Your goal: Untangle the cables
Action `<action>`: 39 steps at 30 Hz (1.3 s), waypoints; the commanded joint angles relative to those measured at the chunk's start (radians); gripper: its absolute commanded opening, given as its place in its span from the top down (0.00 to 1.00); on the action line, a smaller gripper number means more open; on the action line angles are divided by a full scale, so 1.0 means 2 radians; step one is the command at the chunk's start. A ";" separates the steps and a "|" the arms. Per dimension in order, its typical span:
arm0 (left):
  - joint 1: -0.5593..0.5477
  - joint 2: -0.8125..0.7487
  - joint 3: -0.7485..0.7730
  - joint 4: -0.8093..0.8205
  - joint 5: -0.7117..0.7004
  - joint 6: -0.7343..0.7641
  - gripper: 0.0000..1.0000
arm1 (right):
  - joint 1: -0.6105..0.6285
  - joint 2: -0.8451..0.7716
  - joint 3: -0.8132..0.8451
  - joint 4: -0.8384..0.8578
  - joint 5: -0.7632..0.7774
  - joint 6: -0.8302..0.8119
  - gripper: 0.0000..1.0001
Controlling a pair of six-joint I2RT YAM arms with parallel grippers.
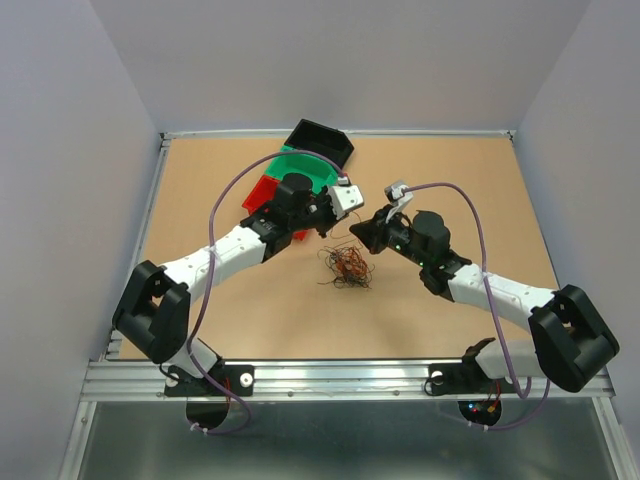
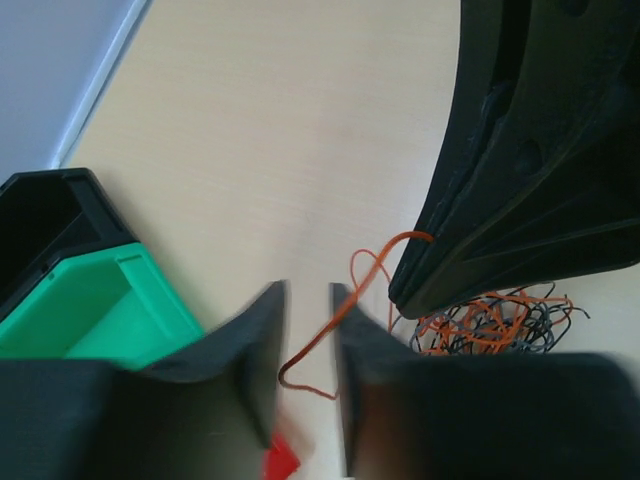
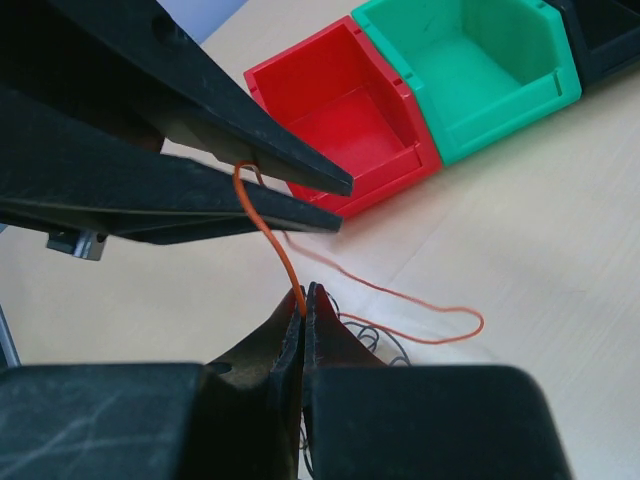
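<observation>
The cables point(image 1: 346, 266) lie as a small tangle of orange and black wires mid-table, also visible in the left wrist view point(image 2: 492, 324). My right gripper point(image 3: 305, 292) is shut on one orange wire point(image 3: 276, 238) that rises out of the tangle. That wire runs up between the fingers of my left gripper point(image 3: 342, 207), whose jaws stand a little apart around it. In the left wrist view the left gripper point(image 2: 308, 292) is blurred, and the orange wire point(image 2: 318, 348) crosses its gap without being pinched. Both grippers, left point(image 1: 330, 222) and right point(image 1: 358, 238), hover just behind the tangle.
A red bin point(image 3: 340, 115), a green bin point(image 3: 470, 60) and a black bin point(image 3: 600, 30) stand in a row at the back left, under the left arm. A raised metal rim point(image 1: 150, 240) runs round the tan table.
</observation>
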State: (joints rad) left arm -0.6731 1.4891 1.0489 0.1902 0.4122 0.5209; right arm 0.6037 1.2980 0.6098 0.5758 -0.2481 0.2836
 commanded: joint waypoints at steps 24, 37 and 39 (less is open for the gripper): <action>-0.003 -0.086 0.239 -0.074 0.056 -0.144 1.00 | 0.003 0.107 0.062 0.050 -0.037 -0.024 0.82; -0.001 -0.034 0.489 -0.128 -0.109 -0.188 1.00 | 0.003 0.104 0.011 0.051 0.025 -0.014 0.67; 0.000 -0.030 0.504 -0.128 -0.117 -0.192 1.00 | 0.003 0.102 0.001 0.051 0.042 -0.007 0.67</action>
State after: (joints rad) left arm -0.6724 1.4433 1.9816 -0.1326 0.2379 0.1734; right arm 0.6056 1.5116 0.6594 0.6987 -0.2394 0.2581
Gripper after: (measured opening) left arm 0.044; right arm 0.331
